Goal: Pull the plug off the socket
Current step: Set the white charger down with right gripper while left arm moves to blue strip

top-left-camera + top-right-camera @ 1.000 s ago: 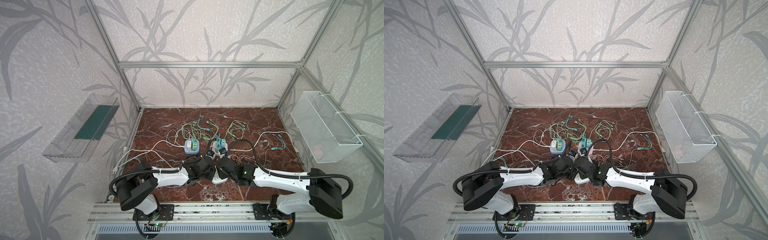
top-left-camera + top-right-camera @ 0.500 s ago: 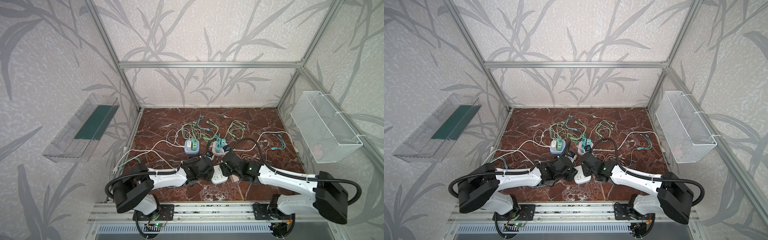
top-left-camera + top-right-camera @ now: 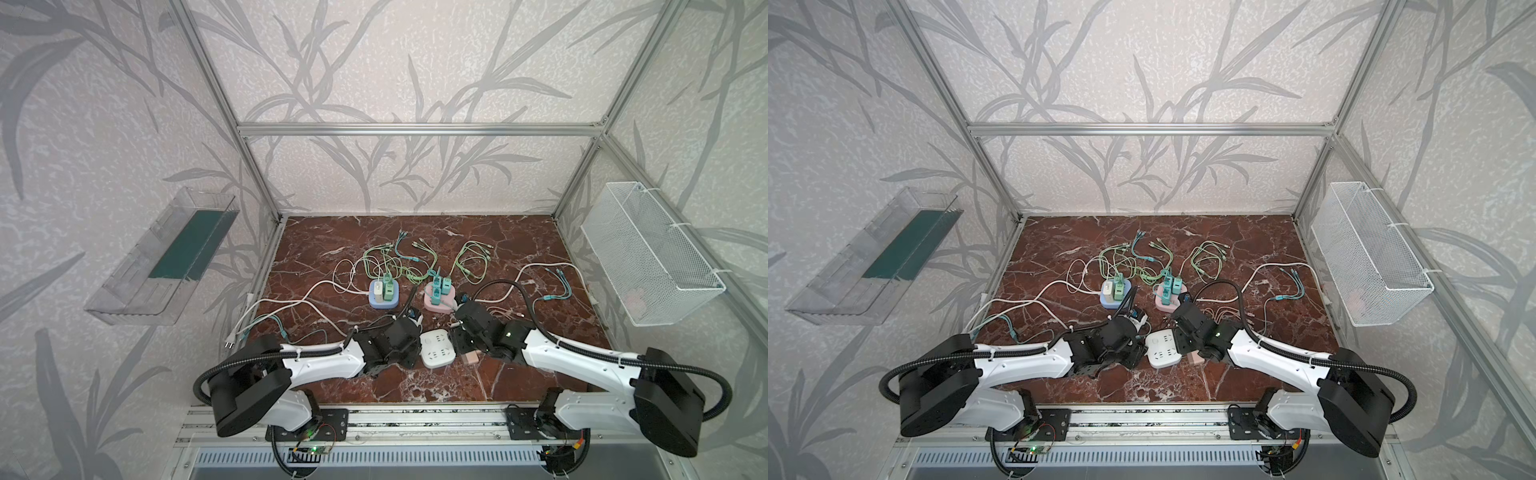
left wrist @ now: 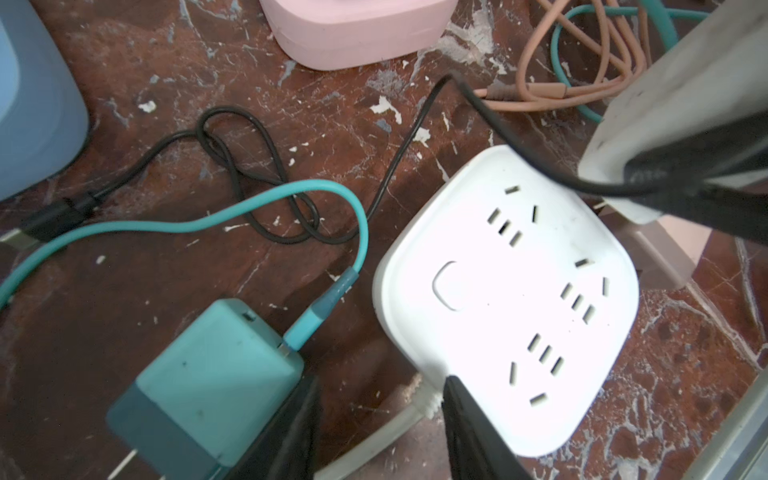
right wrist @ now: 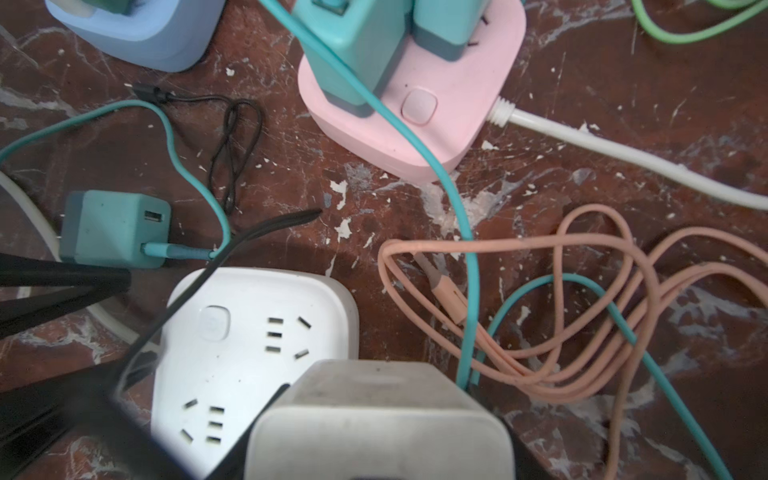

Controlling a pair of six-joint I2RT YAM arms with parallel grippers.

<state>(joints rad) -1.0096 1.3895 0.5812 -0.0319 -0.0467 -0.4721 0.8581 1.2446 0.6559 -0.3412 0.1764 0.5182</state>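
Observation:
The white socket [image 3: 436, 348] [image 3: 1163, 348] lies flat between my two grippers, and all its outlets [image 4: 519, 291] [image 5: 249, 353] stand bare. My right gripper [image 5: 382, 399] [image 3: 461, 345] is shut on a whitish plug [image 5: 374, 415] [image 4: 685, 83], held just above the socket's right edge. My left gripper [image 4: 379, 382] [image 3: 415, 353] stands open at the socket's left edge, with only the socket's white cord [image 4: 374, 432] on the table between its fingers. A teal plug [image 4: 208, 374] [image 5: 116, 228] with a teal cable lies on the table just outside one left finger.
Behind stand a blue socket cube [image 3: 384, 294] and a pink one [image 3: 438, 299], both with plugs in them. Green, teal, white and salmon cables [image 5: 582, 311] sprawl over the marble. A pinkish block [image 3: 471, 357] lies by the right gripper. A wire basket [image 3: 648, 257] and a clear tray [image 3: 166, 257] hang on the walls.
The two grippers, close together over the white socket a second ago, have drawn apart to its left and right sides. The socket's top now shows. The left jaws have widened.

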